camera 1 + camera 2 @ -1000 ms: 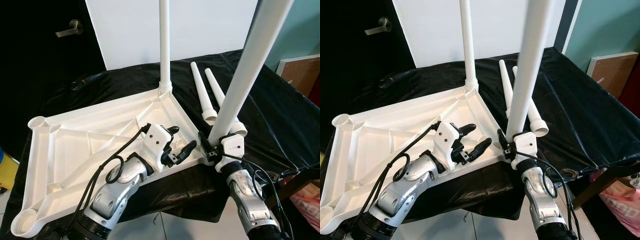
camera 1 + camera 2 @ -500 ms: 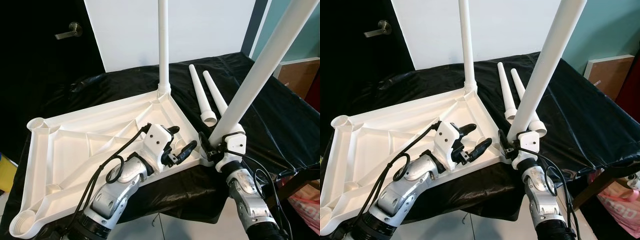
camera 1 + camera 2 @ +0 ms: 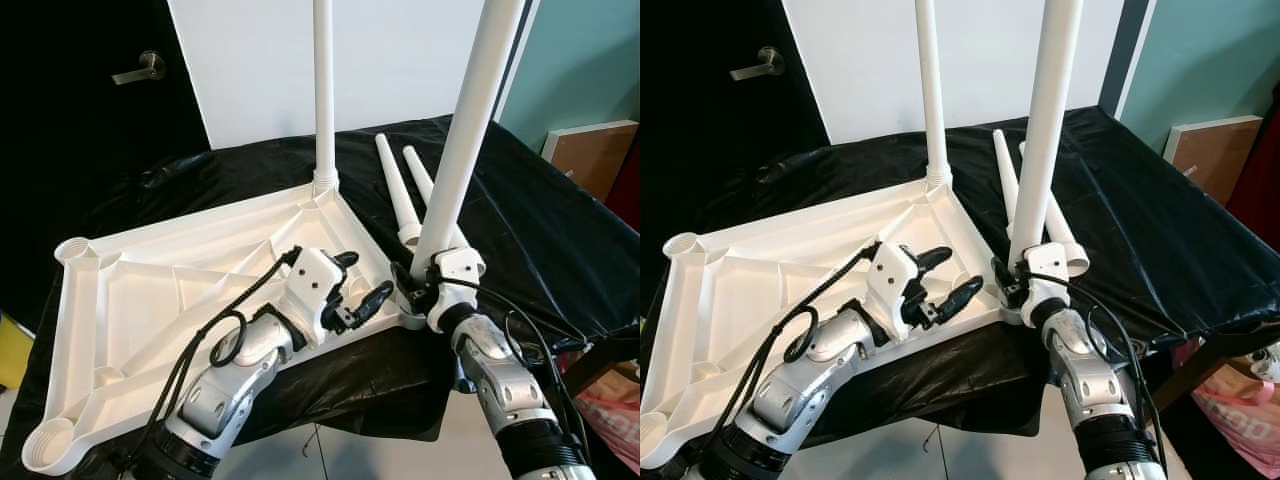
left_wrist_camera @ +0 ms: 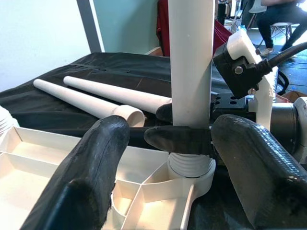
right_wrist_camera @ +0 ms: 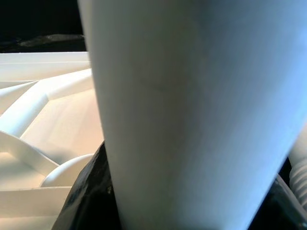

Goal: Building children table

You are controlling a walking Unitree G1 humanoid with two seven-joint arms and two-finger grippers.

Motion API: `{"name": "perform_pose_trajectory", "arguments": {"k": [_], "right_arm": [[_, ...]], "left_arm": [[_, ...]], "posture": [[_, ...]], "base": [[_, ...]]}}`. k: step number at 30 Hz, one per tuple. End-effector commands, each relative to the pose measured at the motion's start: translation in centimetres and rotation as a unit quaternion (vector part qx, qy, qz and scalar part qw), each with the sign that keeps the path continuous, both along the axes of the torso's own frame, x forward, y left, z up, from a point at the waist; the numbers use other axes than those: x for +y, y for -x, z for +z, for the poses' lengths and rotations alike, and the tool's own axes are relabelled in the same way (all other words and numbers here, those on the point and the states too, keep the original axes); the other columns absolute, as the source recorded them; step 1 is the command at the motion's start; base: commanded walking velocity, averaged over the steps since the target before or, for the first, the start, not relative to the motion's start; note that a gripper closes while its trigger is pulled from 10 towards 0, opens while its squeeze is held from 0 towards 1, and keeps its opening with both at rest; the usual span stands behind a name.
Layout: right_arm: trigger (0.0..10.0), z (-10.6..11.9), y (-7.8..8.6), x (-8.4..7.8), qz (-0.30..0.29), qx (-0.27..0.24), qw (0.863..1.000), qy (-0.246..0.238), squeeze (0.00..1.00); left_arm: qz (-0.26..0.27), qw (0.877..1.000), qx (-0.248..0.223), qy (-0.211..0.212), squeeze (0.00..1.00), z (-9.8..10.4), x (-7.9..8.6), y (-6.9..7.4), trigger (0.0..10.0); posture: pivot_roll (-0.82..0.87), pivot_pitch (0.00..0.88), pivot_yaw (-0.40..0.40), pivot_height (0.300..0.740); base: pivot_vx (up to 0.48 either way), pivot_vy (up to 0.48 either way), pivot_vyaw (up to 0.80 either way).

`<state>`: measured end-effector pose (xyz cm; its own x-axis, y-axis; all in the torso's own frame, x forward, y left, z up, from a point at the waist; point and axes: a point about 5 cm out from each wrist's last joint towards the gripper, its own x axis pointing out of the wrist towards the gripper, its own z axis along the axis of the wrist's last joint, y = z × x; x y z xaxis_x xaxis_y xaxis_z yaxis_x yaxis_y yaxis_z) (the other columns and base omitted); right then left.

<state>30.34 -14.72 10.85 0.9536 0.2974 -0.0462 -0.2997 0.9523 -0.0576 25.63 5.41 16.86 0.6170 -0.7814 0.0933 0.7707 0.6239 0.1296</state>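
The white tabletop (image 3: 170, 300) lies upside down on a black-draped surface. One white leg (image 3: 323, 100) stands screwed into its far corner. My right gripper (image 3: 418, 290) is shut on a second leg (image 3: 462, 130), holding it nearly upright with its threaded end (image 4: 190, 168) in the near right corner socket. In the left wrist view a black finger (image 4: 178, 139) of the right gripper wraps the leg just above the threads. My left gripper (image 3: 362, 281) is open over the tabletop beside that corner, holding nothing. Two loose legs (image 3: 398, 195) lie on the cloth behind.
A white panel (image 3: 400, 50) leans on the wall behind, with a dark door (image 3: 140, 67) to its left. A brown board (image 3: 592, 150) stands at the right. The black cloth (image 3: 560, 250) drops off at the near edge. A seated person (image 4: 278, 14) is far off.
The held leg has swung from a rightward lean to nearly upright, and my right gripper has shifted left toward the corner socket. The left gripper has stayed put.
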Motion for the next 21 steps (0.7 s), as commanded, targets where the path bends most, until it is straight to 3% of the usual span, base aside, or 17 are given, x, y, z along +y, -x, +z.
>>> {"name": "perform_pose_trajectory", "arguments": {"k": [1, 4, 9, 10, 14, 16, 21], "right_arm": [[10.0, -2.9, 0.8, -0.5, -0.011, 0.080, 0.997, 0.008, 0.00], [10.0, -2.7, 0.8, -0.4, -0.012, 0.086, 0.996, 0.010, 0.00], [10.0, -2.6, 1.0, -0.4, -0.027, 0.089, 0.995, -0.033, 0.00], [10.0, -1.8, 1.3, -0.7, -0.035, 0.038, 0.997, -0.053, 0.00], [10.0, -1.2, 1.7, -0.7, -0.038, 0.001, 0.997, -0.067, 0.00], [10.0, -0.6, 2.3, -0.3, -0.029, -0.038, 0.998, -0.048, 0.00], [10.0, -0.4, 2.8, 0.5, -0.005, -0.052, 0.998, -0.032, 0.00]], "left_arm": [[-0.066, 0.998, 0.002, -0.012, 0.00, 0.0, -0.4, 0.6, 10.0], [-0.065, 0.998, 0.002, -0.013, 0.00, 0.0, -0.4, 0.6, 10.0], [-0.063, 0.998, 0.001, -0.012, 0.00, 0.1, -0.4, 0.6, 10.0], [-0.062, 0.998, -0.001, -0.012, 0.00, 0.2, -0.4, 0.6, 10.0], [-0.060, 0.998, -0.001, -0.012, 0.00, 0.2, -0.3, 0.6, 10.0], [-0.060, 0.998, -0.001, -0.011, 0.00, 0.3, -0.3, 0.6, 10.0], [-0.062, 0.998, -0.001, -0.011, 0.00, 0.3, -0.3, 0.6, 10.0]], "posture": [[-0.16, 0.025, 0.038, 0.740], [-0.15, 0.030, 0.036, 0.740], [-0.15, 0.036, 0.033, 0.740], [-0.15, 0.040, 0.033, 0.740], [-0.16, 0.044, 0.035, 0.740], [-0.16, 0.049, 0.038, 0.740], [-0.16, 0.052, 0.042, 0.740]], "base": [[0.000, 0.000, 0.00], [0.000, 0.000, 0.00], [0.000, 0.000, 0.00], [0.000, 0.000, 0.00], [0.000, 0.000, 0.00], [0.000, 0.000, 0.00], [0.000, 0.000, 0.00]]}}
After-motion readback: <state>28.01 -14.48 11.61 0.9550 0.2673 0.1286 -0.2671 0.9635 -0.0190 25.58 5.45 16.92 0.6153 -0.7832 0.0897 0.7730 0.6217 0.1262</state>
